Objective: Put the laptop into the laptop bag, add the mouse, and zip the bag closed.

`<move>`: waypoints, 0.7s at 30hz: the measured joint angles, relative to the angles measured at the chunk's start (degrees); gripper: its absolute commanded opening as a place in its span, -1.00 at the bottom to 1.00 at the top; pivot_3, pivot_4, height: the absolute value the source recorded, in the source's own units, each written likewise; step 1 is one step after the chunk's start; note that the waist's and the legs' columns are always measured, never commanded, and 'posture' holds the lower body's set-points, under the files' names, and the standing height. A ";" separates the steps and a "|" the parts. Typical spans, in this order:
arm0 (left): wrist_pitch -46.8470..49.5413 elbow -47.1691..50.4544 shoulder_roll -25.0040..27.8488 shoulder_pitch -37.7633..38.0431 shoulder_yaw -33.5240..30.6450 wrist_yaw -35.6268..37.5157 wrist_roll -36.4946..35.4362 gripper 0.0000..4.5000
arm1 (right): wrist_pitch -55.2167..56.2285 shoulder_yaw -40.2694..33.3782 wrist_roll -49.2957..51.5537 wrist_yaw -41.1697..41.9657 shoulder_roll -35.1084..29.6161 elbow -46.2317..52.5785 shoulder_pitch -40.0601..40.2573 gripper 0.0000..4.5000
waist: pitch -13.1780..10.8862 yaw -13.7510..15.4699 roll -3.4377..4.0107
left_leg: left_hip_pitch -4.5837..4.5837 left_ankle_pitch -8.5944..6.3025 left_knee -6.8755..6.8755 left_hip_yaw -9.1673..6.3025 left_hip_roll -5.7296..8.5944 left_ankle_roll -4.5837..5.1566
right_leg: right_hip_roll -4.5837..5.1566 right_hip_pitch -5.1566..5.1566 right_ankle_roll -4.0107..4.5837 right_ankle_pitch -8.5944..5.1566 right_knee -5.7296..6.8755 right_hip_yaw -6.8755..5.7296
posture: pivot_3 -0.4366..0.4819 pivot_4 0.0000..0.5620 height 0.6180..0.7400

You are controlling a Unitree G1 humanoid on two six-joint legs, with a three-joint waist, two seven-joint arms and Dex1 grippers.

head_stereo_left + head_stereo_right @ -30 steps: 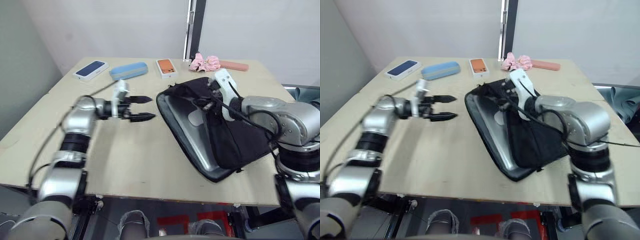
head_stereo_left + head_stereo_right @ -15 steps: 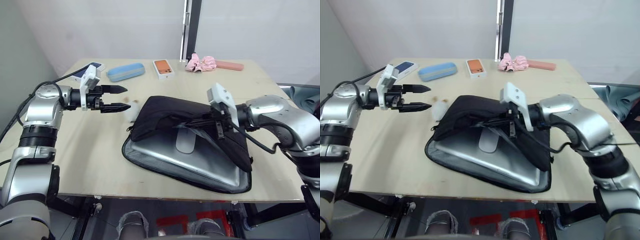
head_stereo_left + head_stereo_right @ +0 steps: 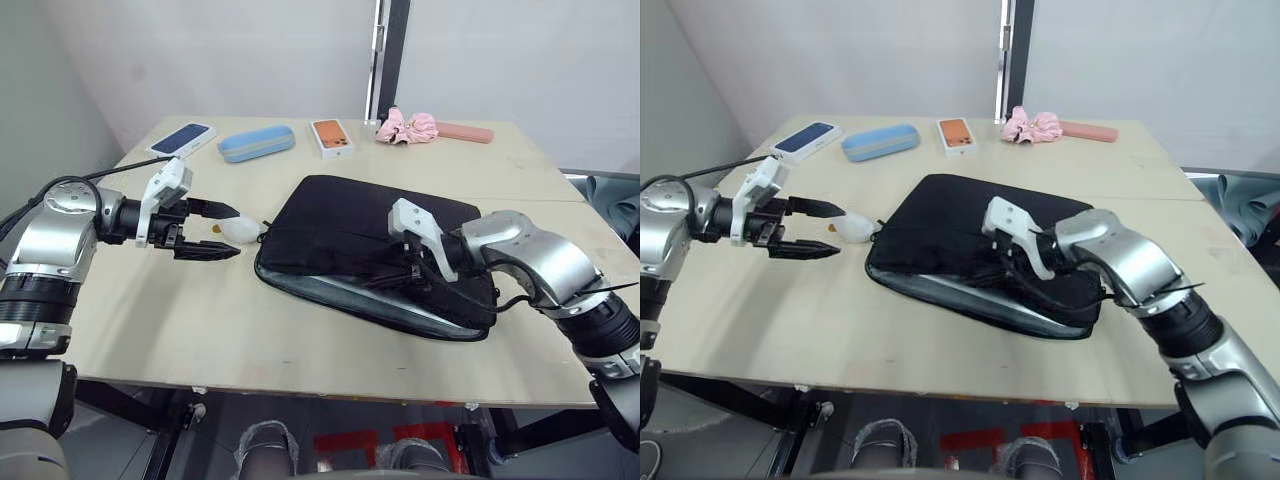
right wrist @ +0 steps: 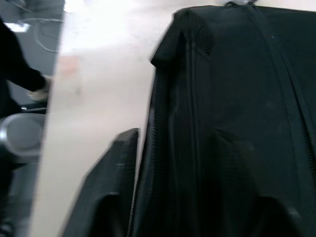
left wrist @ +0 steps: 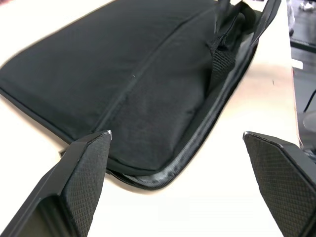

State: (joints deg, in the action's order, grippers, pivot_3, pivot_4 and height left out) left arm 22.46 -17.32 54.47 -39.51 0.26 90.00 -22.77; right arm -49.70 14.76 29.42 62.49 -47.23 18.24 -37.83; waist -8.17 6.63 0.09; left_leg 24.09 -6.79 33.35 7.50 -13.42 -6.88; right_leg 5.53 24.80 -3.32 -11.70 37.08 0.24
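Laptop bag (image 3: 360, 235): laid flat at table centre, near edge unzipped. Left gripper (image 3: 226, 232): held wide apart, left of bag. Right gripper (image 3: 412, 274): opening at bag's near edge.

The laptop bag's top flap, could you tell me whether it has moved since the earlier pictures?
Yes. The laptop bag flap has dropped shut toward the table.
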 measured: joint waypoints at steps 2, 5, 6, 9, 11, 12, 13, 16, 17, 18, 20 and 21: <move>-2.20 -0.79 -0.02 -0.04 0.34 0.02 0.57 1.00 | -1.75 -5.32 3.24 1.58 -4.09 2.39 1.75 0.98 | 0.00 0.26 0.00 | -0.01 0.00 0.00 0.00 0.00 0.00 | 0.00 0.00 0.00 0.00 0.00 0.01 | -0.05 -0.47 1.00; -5.47 -2.61 -0.13 0.04 1.17 0.04 1.30 1.00 | -4.08 -12.82 7.62 2.60 -8.81 5.97 4.61 0.99 | 0.01 0.39 -0.02 | -0.05 0.00 -0.01 0.00 -0.03 0.00 | -0.03 -0.02 0.00 0.00 0.01 0.01 | -0.05 -0.47 1.00; -6.50 -2.94 -0.10 0.25 1.49 0.05 1.40 1.00 | -4.56 -14.80 8.52 2.76 -9.94 6.91 6.17 0.99 | 0.01 0.40 -0.03 | -0.05 0.00 -0.01 0.02 -0.03 0.01 | -0.03 -0.02 0.00 0.00 0.01 0.03 | -0.05 -0.47 1.00; -9.61 -5.56 1.35 1.54 3.41 0.09 2.34 1.00 | -7.52 -25.90 10.83 3.36 -15.36 8.61 16.45 0.99 | 0.01 0.79 -0.03 | -0.01 -0.01 -0.03 0.05 -0.03 0.03 | -0.02 0.01 -0.01 -0.01 -0.06 0.05 | -0.05 -0.47 1.00; -8.12 -7.81 3.12 1.51 3.85 0.15 1.24 1.00 | -9.39 -38.46 11.02 4.52 -17.41 9.32 25.38 0.99 | 0.01 1.20 -0.03 | 0.01 -0.01 -0.03 0.04 -0.05 0.03 | -0.04 0.04 0.00 -0.01 -0.05 0.04 | -0.05 -0.47 1.00; -7.06 -8.64 4.29 1.37 3.81 0.16 0.67 1.00 | -9.87 -41.95 10.96 4.75 -17.46 9.26 27.18 0.99 | 0.02 1.11 -0.04 | -0.04 -0.02 0.00 0.07 -0.07 0.03 | -0.06 0.04 0.00 -0.02 -0.02 0.06 | -0.05 -0.47 1.00; -5.44 -8.70 5.12 0.90 3.82 0.20 -0.68 1.00 | -10.16 -46.39 10.97 5.46 -17.51 9.84 30.38 0.99 | 0.02 1.19 -0.04 | -0.01 -0.01 -0.02 0.08 -0.07 0.03 | -0.05 0.06 0.00 -0.02 -0.01 0.07 | -0.05 -0.47 1.00; -0.55 -10.65 9.39 0.36 3.68 0.32 -4.89 1.00 | -10.72 -59.02 9.29 7.43 -16.88 10.29 40.93 0.99 | 0.02 1.59 -0.04 | -0.09 -0.02 0.00 0.15 -0.08 0.03 | -0.05 0.05 0.02 -0.04 0.00 0.14 | -0.05 -0.47 1.00; 0.44 -11.42 10.71 0.34 3.68 0.33 -6.09 1.00 | -10.87 -62.22 8.85 7.77 -16.63 10.11 43.29 0.99 | 0.02 1.61 -0.04 | -0.18 -0.03 0.00 0.21 -0.08 0.03 | -0.05 0.04 0.01 -0.04 0.01 0.20 | -0.05 -0.47 1.00; 0.86 -11.94 11.26 0.28 3.69 0.34 -6.59 1.00 | -10.92 -63.70 8.73 7.92 -16.59 9.99 44.12 0.99 | 0.03 1.59 -0.03 | -0.29 -0.03 -0.01 0.26 -0.08 0.03 | -0.05 0.00 0.01 -0.04 0.02 0.26 | -0.05 -0.47 1.00; 1.70 -12.16 11.59 0.23 4.00 0.35 -8.12 1.00 | -10.72 -66.17 8.82 8.30 -16.43 10.09 46.22 0.99 | 0.04 1.65 -0.03 | -0.45 -0.03 -0.02 0.35 -0.08 0.03 | -0.04 -0.06 0.01 -0.04 0.07 0.39 | -0.05 -0.47 1.00; 2.93 -12.40 12.23 0.28 4.73 0.38 -9.82 1.00 | -10.34 -68.90 8.47 8.86 -15.15 10.47 49.88 0.99 | 0.06 1.82 -0.08 | -0.44 -0.03 -0.07 0.37 -0.08 0.03 | -0.03 -0.03 0.00 -0.05 0.06 0.39 | -0.05 -0.47 1.00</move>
State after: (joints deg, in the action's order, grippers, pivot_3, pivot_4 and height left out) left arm 25.39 -29.71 66.69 -39.23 4.99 90.38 -32.59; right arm -60.04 -54.14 37.89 71.35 -62.38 28.71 12.04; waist -8.11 8.45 0.01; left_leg 23.66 -6.82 33.28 7.86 -13.50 -6.85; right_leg 5.49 24.78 -3.33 -11.74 37.14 0.63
